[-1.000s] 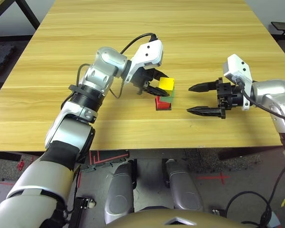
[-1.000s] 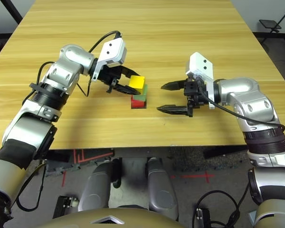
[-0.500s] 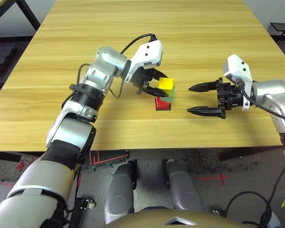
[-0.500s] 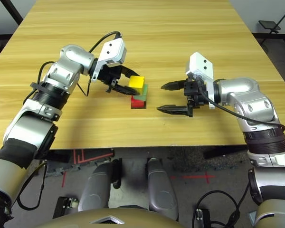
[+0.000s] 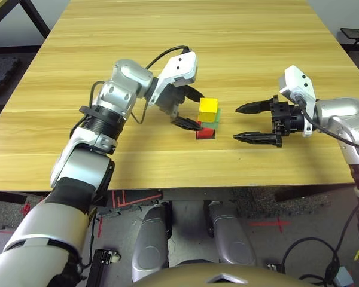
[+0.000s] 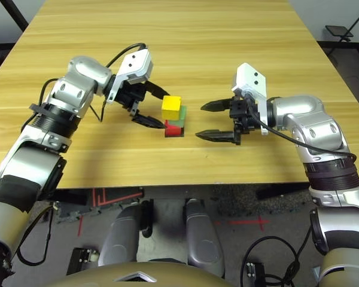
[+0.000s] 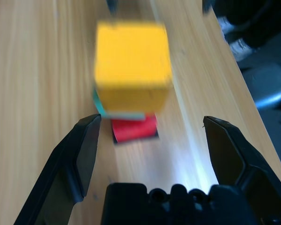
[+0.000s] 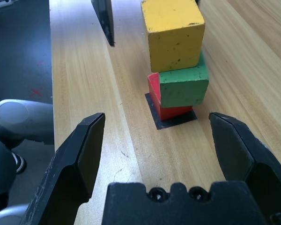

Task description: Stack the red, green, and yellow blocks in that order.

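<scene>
Left hand point(image 5: 189, 109) is released just beside the stack, yellow point(image 8: 173, 32) on green point(image 8: 183, 85) on red point(image 8: 155, 96); next, I judge, retreat without nudging it.

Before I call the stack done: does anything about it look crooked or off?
Yes. The tower stands free, but it is not squared up: the green block is twisted and overhangs the red block beneath it, and the yellow block sits shifted on top. Both grippers, left and right, are open and clear.
</scene>
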Robot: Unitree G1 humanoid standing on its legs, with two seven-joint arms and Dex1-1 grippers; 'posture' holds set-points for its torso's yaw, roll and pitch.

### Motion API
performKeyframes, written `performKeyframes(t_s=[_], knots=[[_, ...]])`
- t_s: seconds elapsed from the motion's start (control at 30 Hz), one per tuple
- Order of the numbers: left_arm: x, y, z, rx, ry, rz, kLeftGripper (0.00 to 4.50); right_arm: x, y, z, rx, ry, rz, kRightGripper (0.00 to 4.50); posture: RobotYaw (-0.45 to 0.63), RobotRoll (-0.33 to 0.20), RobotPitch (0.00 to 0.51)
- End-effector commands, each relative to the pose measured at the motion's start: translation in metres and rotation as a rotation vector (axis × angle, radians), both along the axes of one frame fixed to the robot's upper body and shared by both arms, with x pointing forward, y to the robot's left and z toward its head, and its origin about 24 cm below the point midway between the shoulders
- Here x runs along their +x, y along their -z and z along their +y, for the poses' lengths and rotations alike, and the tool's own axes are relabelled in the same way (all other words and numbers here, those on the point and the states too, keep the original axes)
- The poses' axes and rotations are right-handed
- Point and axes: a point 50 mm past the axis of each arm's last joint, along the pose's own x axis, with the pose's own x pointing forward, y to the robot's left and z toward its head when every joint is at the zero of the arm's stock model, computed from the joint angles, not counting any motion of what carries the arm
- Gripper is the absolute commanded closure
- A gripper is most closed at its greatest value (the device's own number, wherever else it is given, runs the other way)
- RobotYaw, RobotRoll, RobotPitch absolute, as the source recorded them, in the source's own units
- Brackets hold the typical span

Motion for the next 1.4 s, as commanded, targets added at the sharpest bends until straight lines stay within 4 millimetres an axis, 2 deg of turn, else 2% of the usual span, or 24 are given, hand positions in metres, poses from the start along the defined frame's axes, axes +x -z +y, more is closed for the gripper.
performKeyframes(t_s=[0.03,0.2,0.3,0.43,0.57,0.7,0.87,1.07,1.2,1.4], knots=[[-0.004,0.008,0.019,0.073,-0.028,0.021,0.06,0.002,-0.009,-0.007,-0.015,0.008,-0.025,0.0,0.28,0.024,0.169],[0.003,0.005,0.051,0.057,-0.179,-0.031,0.06,0.011,-0.015,-0.027,-0.017,0.099,-0.052,0.0,0.27,0.025,0.174],[0.015,0.0,0.069,-0.007,-0.365,-0.129,0.06,0.023,-0.017,-0.045,0.015,0.231,-0.084,0.0,0.28,0.023,0.179],[0.023,0.0,0.09,-0.046,-0.558,-0.206,0.06,0.034,-0.016,-0.059,0.073,0.365,-0.123,0.0,0.28,0.026,0.186],[0.031,-0.006,0.125,-0.156,-0.913,-0.323,0.06,0.048,-0.014,-0.077,0.189,0.639,-0.234,0.0,0.28,0.033,0.192],[0.031,-0.017,0.139,-0.361,-1.172,-0.419,0.06,0.057,-0.019,-0.094,0.305,0.878,-0.34,0.0,0.28,0.037,0.198],[0.016,-0.018,0.132,-0.574,-1.351,-0.535,0.06,0.055,-0.023,-0.11,0.397,1.076,-0.448,0.0,0.26,0.047,0.207],[-0.02,0.014,0.118,-0.706,-1.571,-0.631,0.06,0.037,-0.022,-0.138,0.487,1.367,-0.596,0.0,0.23,0.052,0.217],[-0.025,0.021,0.116,-0.731,-1.656,-0.662,0.06,0.022,-0.018,-0.152,0.52,1.496,-0.642,0.0,0.21,0.051,0.221],[-0.022,0.03,0.1,-0.726,-1.622,-0.649,0.06,0.008,-0.005,-0.161,0.52,1.564,-0.629,0.0,0.16,0.052,0.237]])
